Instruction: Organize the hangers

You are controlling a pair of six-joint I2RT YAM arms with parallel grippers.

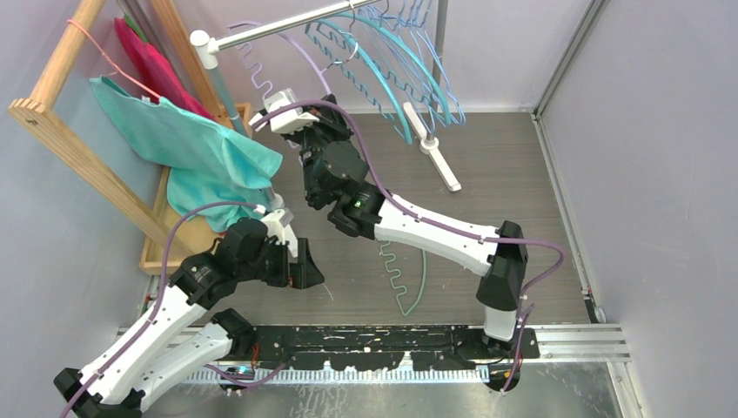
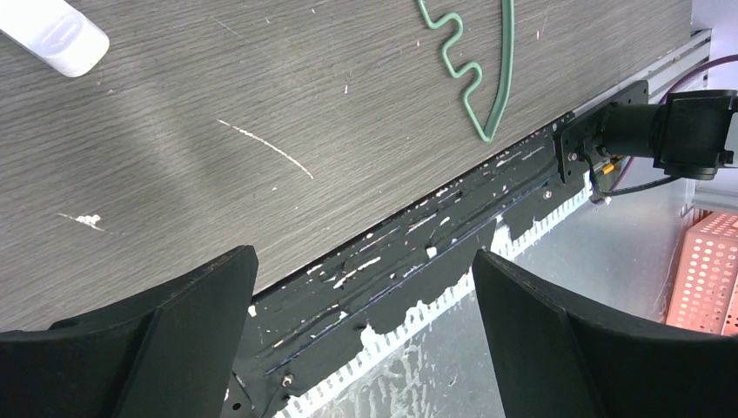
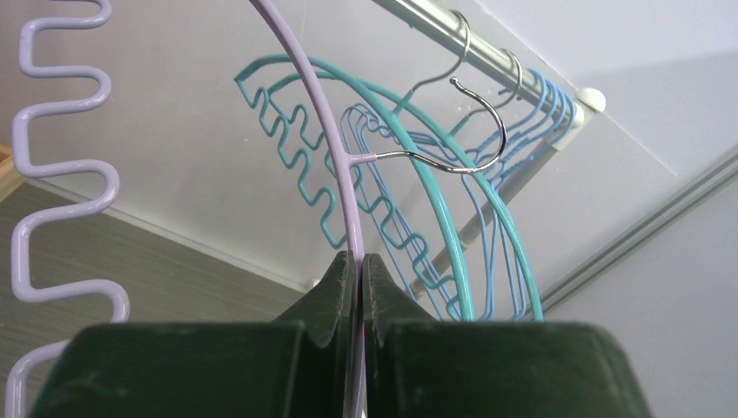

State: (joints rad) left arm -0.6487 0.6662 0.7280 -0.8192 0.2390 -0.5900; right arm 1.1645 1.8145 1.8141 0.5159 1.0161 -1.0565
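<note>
Right jaws (tight) on lavender hanger [image 3: 347, 162]

Left arm [image 1: 148, 335] and right arm [image 1: 435, 233]: white links, black joints. A purple cable [image 1: 218, 204] trails each. Fingers [image 2: 130, 348] are black wedges.

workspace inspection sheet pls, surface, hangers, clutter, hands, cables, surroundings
surface: grey wood-grain table, scratched, paint flaking at near edge
job's things: teal and blue hangers on the rail; lavender hanger held up, hook below rail, not on it; green hanger flat on table
clutter: teal cloth and pink wire hanger at wooden rack
hands: right hand shut on lavender hanger; left hand open, empty, over near edge
cables: purple cable along each arm, no snag seen
surroundings: grey walls; orange basket beside table
</note>
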